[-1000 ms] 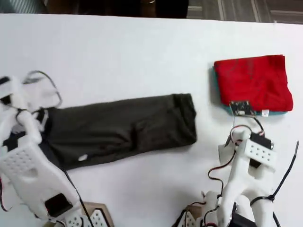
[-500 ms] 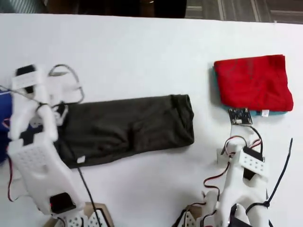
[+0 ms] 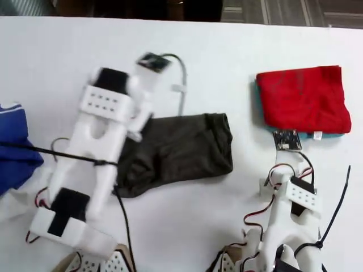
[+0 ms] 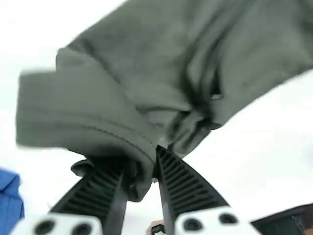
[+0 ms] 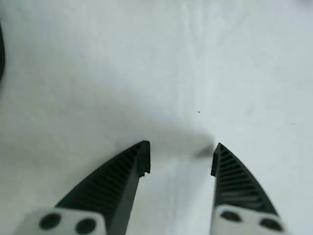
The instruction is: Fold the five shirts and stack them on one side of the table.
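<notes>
From above, the dark shirt [image 3: 187,147] lies on the table [image 3: 227,51], partly under the left arm [image 3: 96,141]; a folded red shirt [image 3: 303,99] sits at the right. Left wrist: the left gripper [image 4: 144,161] pinches a fold of the dark shirt. Right wrist: the right gripper [image 5: 181,152] has its fingers apart over the table.

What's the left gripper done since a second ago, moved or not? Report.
Yes. The left gripper, shut on the dark shirt at its end, has swung from the table's left edge toward the unmoved red shirt, carrying that end along.
</notes>
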{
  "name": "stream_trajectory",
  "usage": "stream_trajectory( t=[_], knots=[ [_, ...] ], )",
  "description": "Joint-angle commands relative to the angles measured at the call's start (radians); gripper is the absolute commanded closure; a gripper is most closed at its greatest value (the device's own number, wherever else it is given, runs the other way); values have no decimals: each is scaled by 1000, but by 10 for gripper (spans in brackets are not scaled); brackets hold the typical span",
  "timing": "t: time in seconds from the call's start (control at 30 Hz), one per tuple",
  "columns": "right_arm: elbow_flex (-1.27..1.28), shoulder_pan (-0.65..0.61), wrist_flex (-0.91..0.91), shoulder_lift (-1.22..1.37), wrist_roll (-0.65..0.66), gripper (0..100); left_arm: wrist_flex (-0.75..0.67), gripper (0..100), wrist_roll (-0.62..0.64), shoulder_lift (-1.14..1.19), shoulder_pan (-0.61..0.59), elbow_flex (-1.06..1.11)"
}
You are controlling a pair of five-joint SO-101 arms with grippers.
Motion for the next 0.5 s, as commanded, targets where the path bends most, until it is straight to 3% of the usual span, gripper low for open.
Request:
stream_trajectory(
  t=[0.0, 0.27, 0.47],
  knots=[
    [-5, 5, -12, -33, -2, 787, 8, 975, 14, -52, 91, -53],
    [-5, 5, -12, -33, -2, 787, -14, 975, -63, -49, 224, -196],
    [-5, 5, -12, -33, -2, 787, -118, 975, -57, 20, 275, -200]
  ],
)
